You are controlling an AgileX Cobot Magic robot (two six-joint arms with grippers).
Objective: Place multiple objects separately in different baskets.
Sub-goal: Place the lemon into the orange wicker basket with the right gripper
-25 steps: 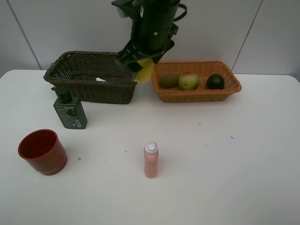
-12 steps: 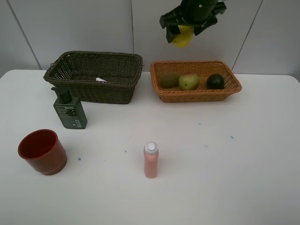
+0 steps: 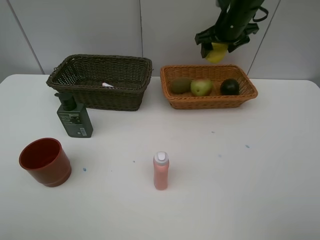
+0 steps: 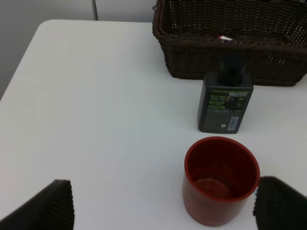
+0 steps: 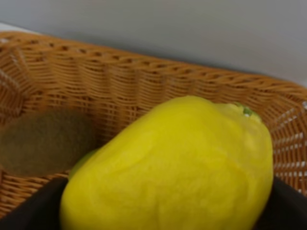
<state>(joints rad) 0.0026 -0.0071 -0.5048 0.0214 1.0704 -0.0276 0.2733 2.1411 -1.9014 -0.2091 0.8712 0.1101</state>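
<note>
- Lemon clamped between the jaws of the right gripper, held in the air over the back rim of the light orange-tan basket, not yet set down.
- Already lying inside that basket, side by side in a row: kiwi, pear, dark green round fruit.
- White marker resting in the dark brown basket, just to the left of the light one.
- Judged progress: roughly halfway, with four things sorted and the lemon about to join the fruit.
- Left to sort, all standing on the table: dark green pump bottle just in front of the dark basket, red cup near the front left, pink white-capped bottle upright near the middle, well apart from both baskets.
- Left gripper spread wide and empty, hanging above the table close to the red cup.
- Probable next move: lowering the lemon into the basket and releasing it; free room beside the three fruits hard to judge from here.
</note>
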